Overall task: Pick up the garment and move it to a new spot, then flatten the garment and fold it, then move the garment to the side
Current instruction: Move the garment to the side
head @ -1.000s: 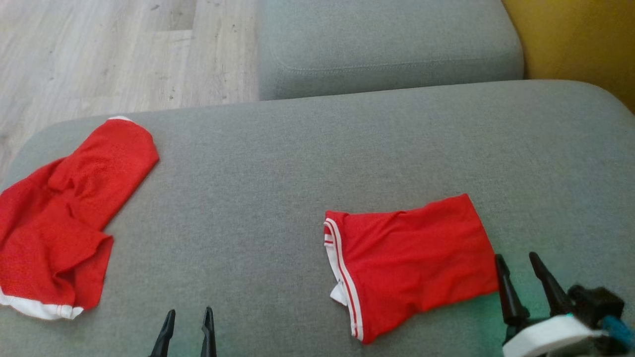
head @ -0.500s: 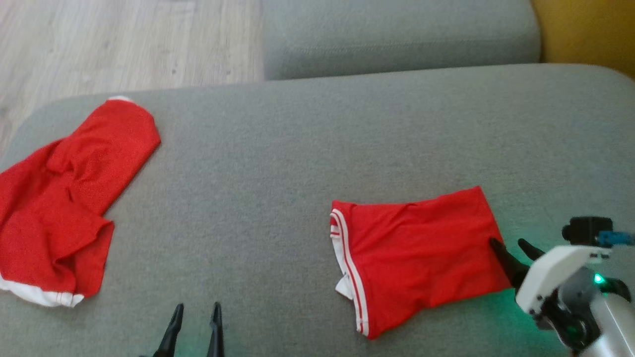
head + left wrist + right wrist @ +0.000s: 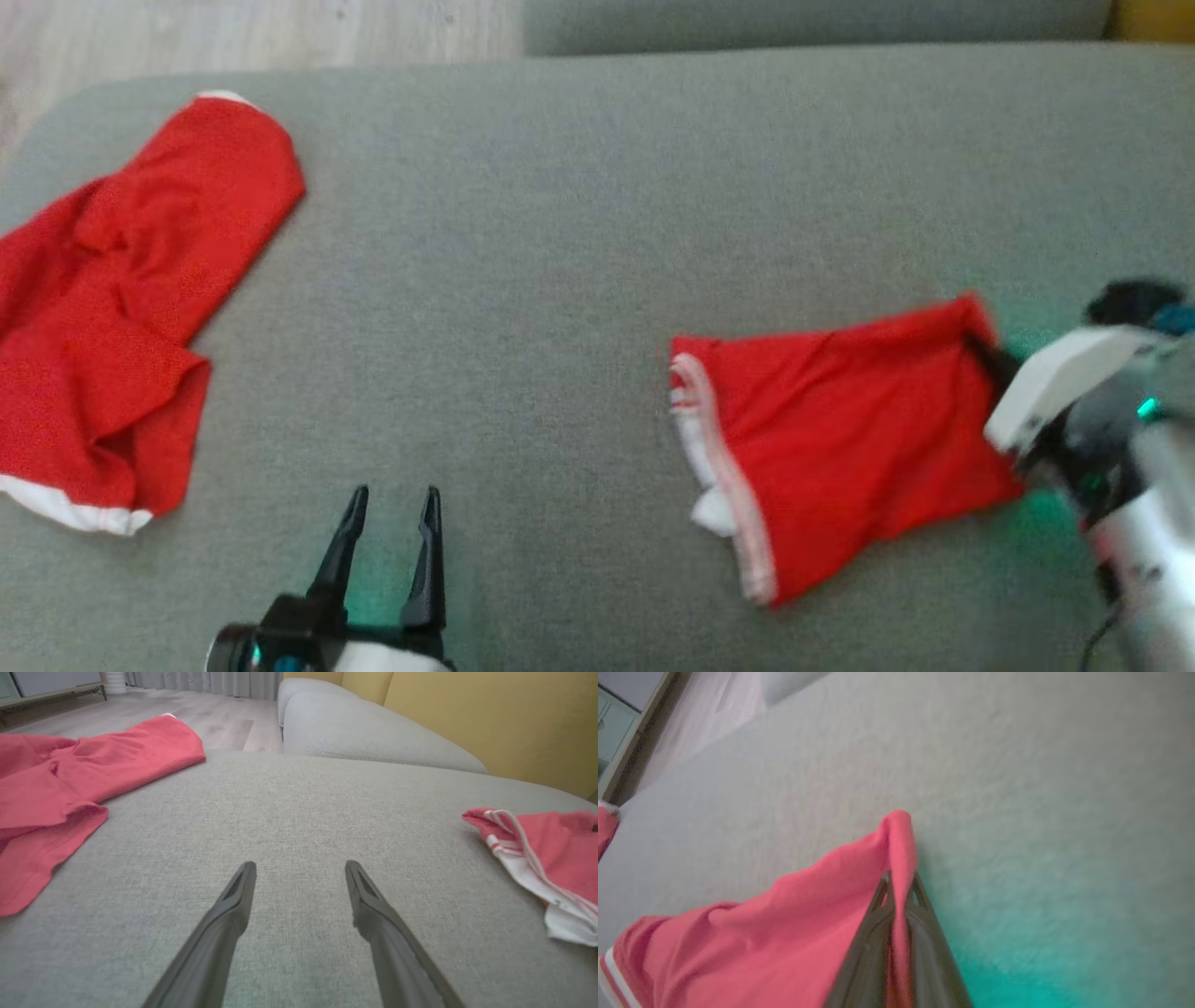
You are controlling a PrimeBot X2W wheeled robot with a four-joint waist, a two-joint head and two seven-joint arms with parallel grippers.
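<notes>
Head view: the red shorts (image 3: 840,467) are seen lying on the right part of a grey sofa seat (image 3: 560,233), with their white-striped edge turned toward the middle and their far right corner raised a little. That corner is pinched between the closed fingers of the right gripper (image 3: 978,347). This is shown plainly in the right wrist view, where a fold of thin, smooth fabric is clamped between the two dark tapered tips. The left gripper (image 3: 390,509) is held low near the front edge of the seat, its fingers spread apart with nothing between them. A wide stretch of bare, coarse-woven cushion is left between the shorts and a second red garment (image 3: 121,308), which is crumpled at the left edge and trimmed with a white band. Pale wood floor (image 3: 233,37) is seen beyond the rounded far left corner of the seat.
</notes>
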